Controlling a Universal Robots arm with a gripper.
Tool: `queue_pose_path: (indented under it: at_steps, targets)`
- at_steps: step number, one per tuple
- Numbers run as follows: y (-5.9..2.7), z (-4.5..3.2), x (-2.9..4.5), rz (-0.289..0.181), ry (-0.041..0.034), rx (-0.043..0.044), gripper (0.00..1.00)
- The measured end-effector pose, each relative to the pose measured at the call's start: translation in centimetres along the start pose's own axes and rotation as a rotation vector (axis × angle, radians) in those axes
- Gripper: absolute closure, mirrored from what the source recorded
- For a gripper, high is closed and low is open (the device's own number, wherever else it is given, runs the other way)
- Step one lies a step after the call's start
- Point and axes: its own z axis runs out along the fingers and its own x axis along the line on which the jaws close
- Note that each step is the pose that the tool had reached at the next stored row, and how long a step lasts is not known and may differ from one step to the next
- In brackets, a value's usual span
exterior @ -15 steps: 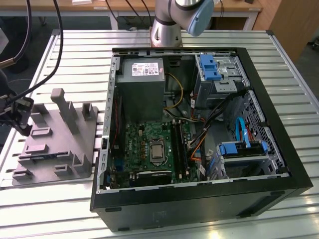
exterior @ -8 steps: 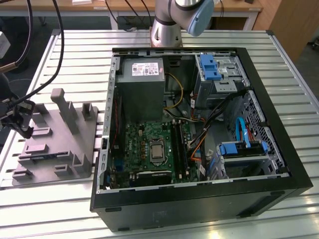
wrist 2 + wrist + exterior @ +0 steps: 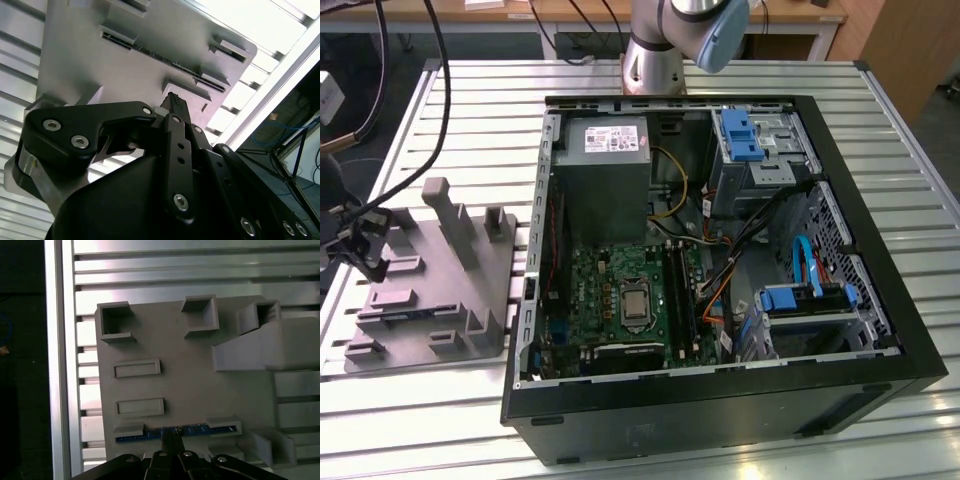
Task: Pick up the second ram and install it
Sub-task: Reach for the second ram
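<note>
The second ram (image 3: 205,429) stands on edge in a slot of the grey fixture block (image 3: 190,385), showing as a thin blue-dark strip between two holders. My gripper (image 3: 172,439) hangs right over the middle of that strip, fingertips drawn together. In the second wrist view my gripper (image 3: 174,100) points down at the fixture block (image 3: 90,65), just beside the slotted holders. In the exterior view my gripper (image 3: 355,250) is over the end of the fixture block (image 3: 430,290) at the exterior view's left. I cannot tell whether the fingertips touch the stick.
An open computer case (image 3: 720,400) lies on the slatted metal table (image 3: 880,110), with the motherboard (image 3: 620,300) and its memory slots (image 3: 680,285) inside. The arm's base (image 3: 655,50) stands behind the case. One tall post rises from the fixture.
</note>
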Motion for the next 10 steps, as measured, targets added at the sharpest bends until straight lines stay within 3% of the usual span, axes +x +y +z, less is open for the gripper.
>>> queue_pose_path:
  at_steps: [10]
  targets:
    - [-0.21, 1.15, 0.01, 0.000, 0.0001, 0.0001, 0.90]
